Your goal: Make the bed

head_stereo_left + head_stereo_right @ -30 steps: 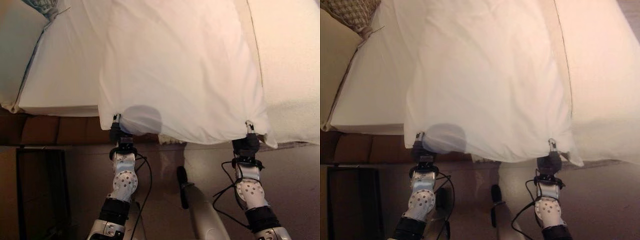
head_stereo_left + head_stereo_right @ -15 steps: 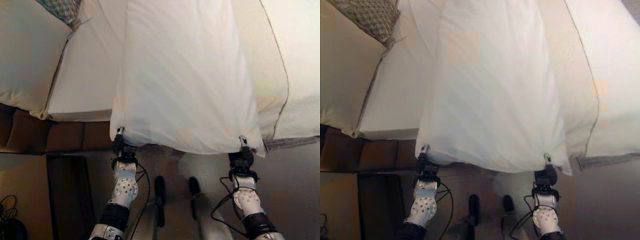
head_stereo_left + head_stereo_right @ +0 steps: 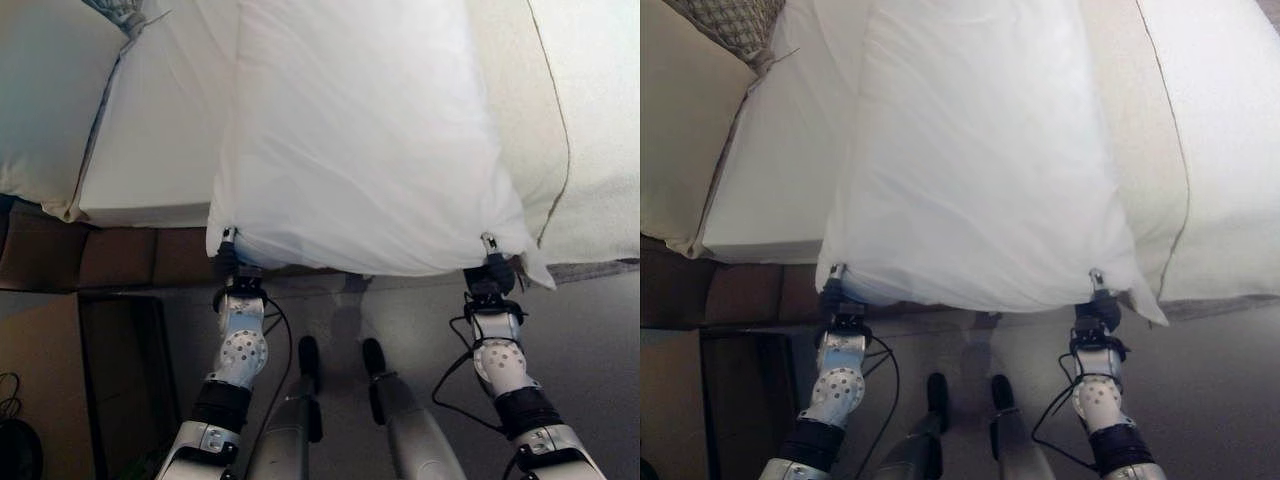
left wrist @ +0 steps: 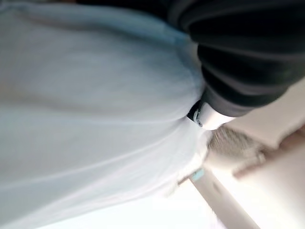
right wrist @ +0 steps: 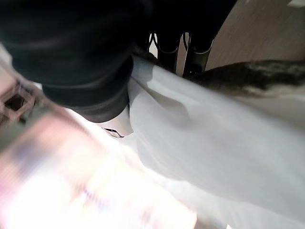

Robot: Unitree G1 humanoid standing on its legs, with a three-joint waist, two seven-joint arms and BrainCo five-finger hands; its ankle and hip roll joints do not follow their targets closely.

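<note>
Both robot hands, left [image 3: 228,247] and right [image 3: 489,252], pinch the white pillow's [image 3: 360,150] near corners; laying it on the bed [image 3: 150,170] remains unfinished.

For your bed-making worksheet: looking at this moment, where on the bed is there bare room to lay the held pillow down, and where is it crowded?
Bare sheet lies between the cream cushion and the white pillow gripped by the left hand and right hand. Past the pillow's right side, the seamed cover is already occupied. The patterned cushion crowds the far left corner.
</note>
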